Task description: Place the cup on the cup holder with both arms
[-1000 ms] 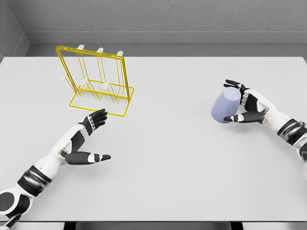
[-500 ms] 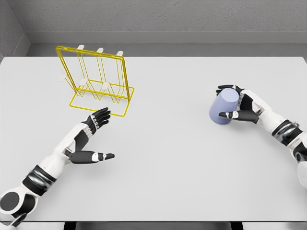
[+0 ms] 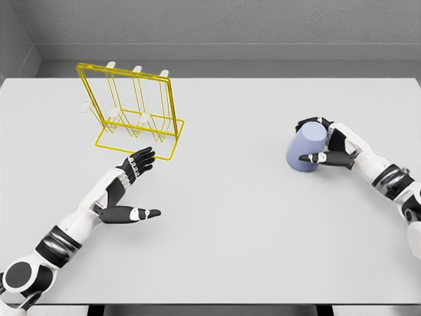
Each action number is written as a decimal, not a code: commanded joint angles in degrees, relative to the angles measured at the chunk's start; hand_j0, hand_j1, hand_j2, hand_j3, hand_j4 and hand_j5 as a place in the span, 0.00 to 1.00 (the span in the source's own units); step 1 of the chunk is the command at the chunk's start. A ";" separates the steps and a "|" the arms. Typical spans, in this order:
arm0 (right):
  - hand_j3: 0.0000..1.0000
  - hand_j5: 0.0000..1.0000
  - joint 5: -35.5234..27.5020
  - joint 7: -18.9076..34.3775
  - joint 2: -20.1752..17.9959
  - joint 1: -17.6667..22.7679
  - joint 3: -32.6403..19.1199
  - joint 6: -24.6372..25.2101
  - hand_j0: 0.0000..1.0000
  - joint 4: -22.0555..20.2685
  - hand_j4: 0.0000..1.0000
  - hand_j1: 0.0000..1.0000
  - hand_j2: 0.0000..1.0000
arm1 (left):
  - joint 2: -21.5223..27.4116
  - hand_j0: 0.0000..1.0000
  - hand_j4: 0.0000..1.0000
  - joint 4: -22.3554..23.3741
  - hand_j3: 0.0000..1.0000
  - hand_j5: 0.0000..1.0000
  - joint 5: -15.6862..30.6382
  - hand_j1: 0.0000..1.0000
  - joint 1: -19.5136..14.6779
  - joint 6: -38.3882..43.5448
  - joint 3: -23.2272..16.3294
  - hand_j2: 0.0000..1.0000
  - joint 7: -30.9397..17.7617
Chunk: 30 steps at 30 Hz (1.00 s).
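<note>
A pale blue cup (image 3: pixel 306 148) is tilted at the right of the white table, its closed end up. My right hand (image 3: pixel 322 141) is shut on it, fingers around the far side and thumb across the near side. The yellow wire cup holder (image 3: pixel 131 112) with white pegs stands at the back left. My left hand (image 3: pixel 135 184) hovers open just in front of the holder's base, palm facing right, fingers spread and thumb pointing right, holding nothing.
The white table (image 3: pixel 217 217) spans the whole view, with a grey wall behind its far edge. A wide stretch of tabletop lies between the holder and the cup.
My right hand has carried the cup slightly left and closed more tightly around it. The left hand has crept a little forward and right toward the holder.
</note>
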 commanded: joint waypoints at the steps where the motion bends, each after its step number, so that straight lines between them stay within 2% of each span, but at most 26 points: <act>1: 0.56 0.56 -0.44 0.00 -0.14 0.00 -0.08 0.03 0.56 -0.71 0.56 0.56 0.56 | 0.04 1.00 1.00 -0.03 1.00 1.00 0.06 1.00 0.00 -0.02 0.00 1.00 0.00; 11: 0.56 0.56 -0.80 0.00 -0.76 -0.70 -0.17 0.12 0.56 -4.40 0.56 0.56 0.56 | 0.04 1.00 1.00 -0.03 1.00 1.00 0.06 1.00 0.00 -0.02 0.00 1.00 0.00; 18: 0.56 0.56 -0.80 0.00 -0.76 -0.70 0.01 0.47 0.56 -9.06 0.56 0.56 0.56 | -0.14 1.00 1.00 -0.03 1.00 1.00 0.06 1.00 0.09 0.07 -0.08 1.00 0.00; 24: 0.56 0.56 -0.97 0.00 -1.55 -0.79 2.73 0.56 0.56 -11.96 0.56 0.56 0.56 | -0.14 1.00 1.00 -0.03 1.00 1.00 0.06 1.00 0.09 0.07 0.00 1.00 0.00; 30: 0.56 0.56 -0.97 0.00 -1.37 -2.11 6.51 0.47 0.56 -13.10 0.56 0.56 0.56 | -0.14 1.00 1.00 -0.03 1.00 1.00 0.06 1.00 0.09 0.07 0.00 1.00 0.00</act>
